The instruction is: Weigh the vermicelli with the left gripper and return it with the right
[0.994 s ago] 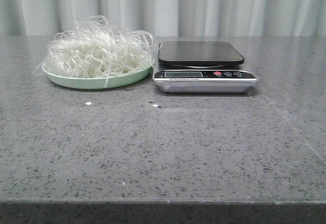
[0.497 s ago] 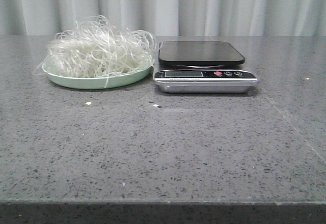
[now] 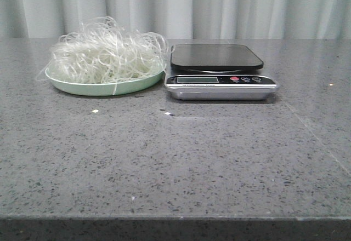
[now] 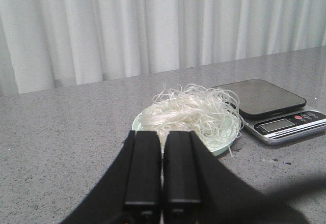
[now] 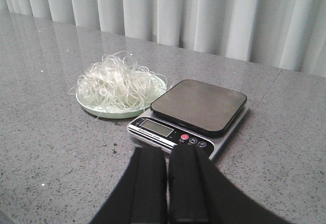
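Black left jaws (image 4: 162, 168) only wrist-visible, closed.

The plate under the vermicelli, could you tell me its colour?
Pale green plate, shown best in the front view.

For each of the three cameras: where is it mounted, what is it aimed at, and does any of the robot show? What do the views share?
Front view: low at the table's near edge, facing forward to the vermicelli on its pale green plate, kitchen scale and curtain; no robot visible.
Left wrist view: above the left gripper, jaws together, facing the vermicelli.
Right wrist view: above the right gripper, jaws together, facing the scale.
All three share vermicelli, plate and scale.
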`<state>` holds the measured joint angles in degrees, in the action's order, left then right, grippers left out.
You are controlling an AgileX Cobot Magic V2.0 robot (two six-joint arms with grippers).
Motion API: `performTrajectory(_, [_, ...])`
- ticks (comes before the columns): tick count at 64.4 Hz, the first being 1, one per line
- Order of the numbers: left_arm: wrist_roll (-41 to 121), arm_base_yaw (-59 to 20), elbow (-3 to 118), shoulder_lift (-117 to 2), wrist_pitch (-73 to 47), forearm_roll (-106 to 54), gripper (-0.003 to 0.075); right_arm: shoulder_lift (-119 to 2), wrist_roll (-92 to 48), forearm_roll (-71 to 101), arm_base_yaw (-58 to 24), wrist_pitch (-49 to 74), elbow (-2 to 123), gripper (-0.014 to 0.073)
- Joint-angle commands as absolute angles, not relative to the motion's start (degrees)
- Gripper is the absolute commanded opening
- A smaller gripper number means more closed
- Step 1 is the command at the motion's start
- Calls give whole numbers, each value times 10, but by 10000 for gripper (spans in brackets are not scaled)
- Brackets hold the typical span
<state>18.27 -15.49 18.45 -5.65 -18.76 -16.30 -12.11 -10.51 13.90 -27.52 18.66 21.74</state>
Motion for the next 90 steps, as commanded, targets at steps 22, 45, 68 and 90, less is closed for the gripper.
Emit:
performTrajectory(22, [180, -130, 154, -63, -97, -125, 128, -126, -109, 143, -271, 146, 231, 188])
performTrajectory(45, [85, -9, 32, -24, 26, -88, 128, -126, -109, 143, -271, 146, 231, 188])
performTrajectory(68, [58, 4, -6, 14, 16, -60, 128, -126, -109, 143, -271, 146, 231, 188])
performTrajectory(90, [29, 4, -6, 14, 20, -58, 128, -126, -109, 143, -271, 146, 231, 188])
